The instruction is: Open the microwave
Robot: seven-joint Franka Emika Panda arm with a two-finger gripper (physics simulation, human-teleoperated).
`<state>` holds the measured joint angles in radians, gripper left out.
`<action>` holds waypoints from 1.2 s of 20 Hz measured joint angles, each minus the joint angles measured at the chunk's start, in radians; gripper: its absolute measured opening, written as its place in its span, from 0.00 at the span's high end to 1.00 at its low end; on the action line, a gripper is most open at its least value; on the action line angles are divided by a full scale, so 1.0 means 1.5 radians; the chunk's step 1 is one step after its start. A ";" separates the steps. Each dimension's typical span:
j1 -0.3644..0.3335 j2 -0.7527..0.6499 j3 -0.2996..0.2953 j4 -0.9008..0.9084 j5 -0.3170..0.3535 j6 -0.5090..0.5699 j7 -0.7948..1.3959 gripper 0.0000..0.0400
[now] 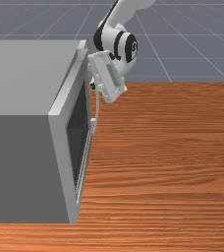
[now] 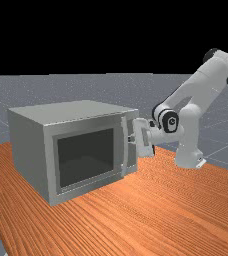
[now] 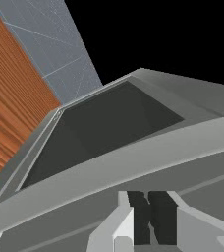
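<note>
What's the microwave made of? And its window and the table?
The microwave looks like dull metal or painted plastic: plain, even grey sides. Its window seems smooth dark glass or plastic, flat and nearly black. The table looks like smooth wood: orange-brown, long streaky grain.

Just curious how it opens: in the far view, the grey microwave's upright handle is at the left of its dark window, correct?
The side is wrong: the far view shows the upright handle of the grey microwave at the right of its dark window.
</note>
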<state>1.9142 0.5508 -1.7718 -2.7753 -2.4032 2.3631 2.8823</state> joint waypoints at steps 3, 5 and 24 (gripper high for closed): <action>0.017 0.009 -0.019 0.001 0.011 0.014 -0.005 0.97; 0.027 0.014 -0.028 0.002 0.035 0.025 -0.011 0.97; 0.044 0.083 0.063 0.079 0.603 0.007 -0.172 1.00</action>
<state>1.9806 0.6752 -1.6768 -2.6568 -1.4981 2.3739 2.6241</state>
